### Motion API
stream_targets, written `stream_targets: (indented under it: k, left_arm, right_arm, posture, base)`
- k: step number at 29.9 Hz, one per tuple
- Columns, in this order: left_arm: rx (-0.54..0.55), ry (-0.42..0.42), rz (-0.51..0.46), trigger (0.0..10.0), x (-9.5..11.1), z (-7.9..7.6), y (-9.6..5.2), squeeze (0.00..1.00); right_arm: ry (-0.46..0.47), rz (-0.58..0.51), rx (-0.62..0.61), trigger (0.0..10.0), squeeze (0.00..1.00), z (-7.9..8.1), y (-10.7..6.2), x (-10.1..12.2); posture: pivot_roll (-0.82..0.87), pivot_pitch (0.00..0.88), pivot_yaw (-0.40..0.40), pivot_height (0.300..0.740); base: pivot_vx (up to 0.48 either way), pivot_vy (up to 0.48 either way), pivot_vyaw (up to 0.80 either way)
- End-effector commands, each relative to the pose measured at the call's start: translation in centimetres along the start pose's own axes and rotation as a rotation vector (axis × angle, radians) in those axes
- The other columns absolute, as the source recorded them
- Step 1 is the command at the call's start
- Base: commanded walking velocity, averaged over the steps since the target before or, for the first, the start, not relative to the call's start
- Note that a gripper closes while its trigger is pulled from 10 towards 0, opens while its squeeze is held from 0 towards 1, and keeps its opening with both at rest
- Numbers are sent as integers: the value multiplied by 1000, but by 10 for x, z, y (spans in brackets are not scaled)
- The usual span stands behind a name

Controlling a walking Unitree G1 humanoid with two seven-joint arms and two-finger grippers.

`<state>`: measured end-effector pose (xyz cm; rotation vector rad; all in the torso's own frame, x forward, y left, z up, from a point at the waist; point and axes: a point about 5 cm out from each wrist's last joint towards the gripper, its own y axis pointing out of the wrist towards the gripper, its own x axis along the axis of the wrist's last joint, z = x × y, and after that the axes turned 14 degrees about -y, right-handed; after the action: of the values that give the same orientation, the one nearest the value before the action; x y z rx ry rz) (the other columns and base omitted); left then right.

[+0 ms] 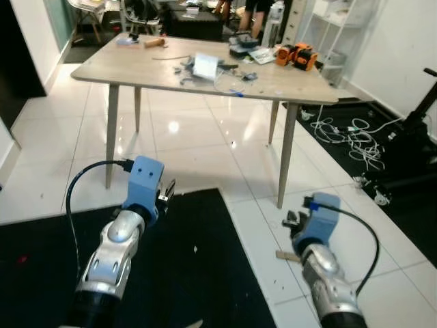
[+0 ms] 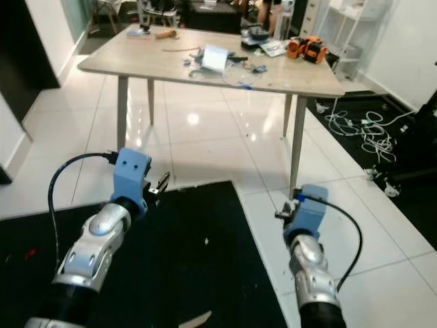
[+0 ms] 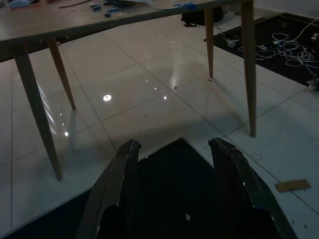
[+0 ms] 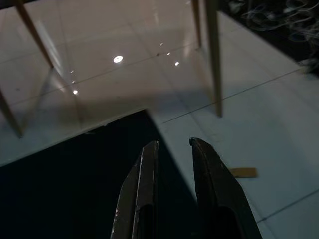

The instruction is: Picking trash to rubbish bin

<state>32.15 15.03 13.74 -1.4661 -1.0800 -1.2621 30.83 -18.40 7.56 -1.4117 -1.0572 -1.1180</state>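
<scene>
A small brown cardboard scrap [image 1: 287, 255] lies on the white tiles just right of the black mat [image 1: 205, 273]. It lies close in front of my right gripper [image 4: 173, 143], and is the same cardboard scrap [image 4: 243, 172] [image 3: 292, 185] in both wrist views. That gripper is open by a narrow gap with nothing in it. My left gripper [image 3: 174, 145] is open wider, empty, and hovers over the mat's far edge [image 1: 167, 191]. A pale scrap [image 1: 194, 323] lies on the mat near the bottom edge of the left eye view.
A wooden table [image 1: 136, 68] on slim legs stands ahead, cluttered with tools and papers. White cables [image 1: 348, 133] sprawl on a dark mat to the right, beside a black machine [image 1: 416, 137]. A table leg [image 1: 285, 164] stands near the cardboard scrap.
</scene>
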Motion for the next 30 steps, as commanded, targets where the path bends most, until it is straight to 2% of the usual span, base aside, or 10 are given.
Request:
stream_targets:
  k: [1, 23, 30]
  left_arm:
    - [21, 3, 12, 10000, -2, 7, -2, 0]
    - [26, 5, 14, 10000, -2, 8, -1, 0]
    - [17, 0, 8, 10000, 0, 7, 0, 0]
  right_arm:
    - [9, 0, 14, 10000, 0, 6, 0, -1]
    - [16, -22, 7, 10000, 0, 5, 1, 4]
    - [17, -85, -5, 10000, 0, -3, 0, 14]
  posture:
    - [-37, 59, -39, 740]
    - [-40, 64, -37, 740]
    - [-41, 68, -37, 740]
  base:
    - [390, 0, 0]
    - [391, 0, 0]
    - [391, 0, 0]
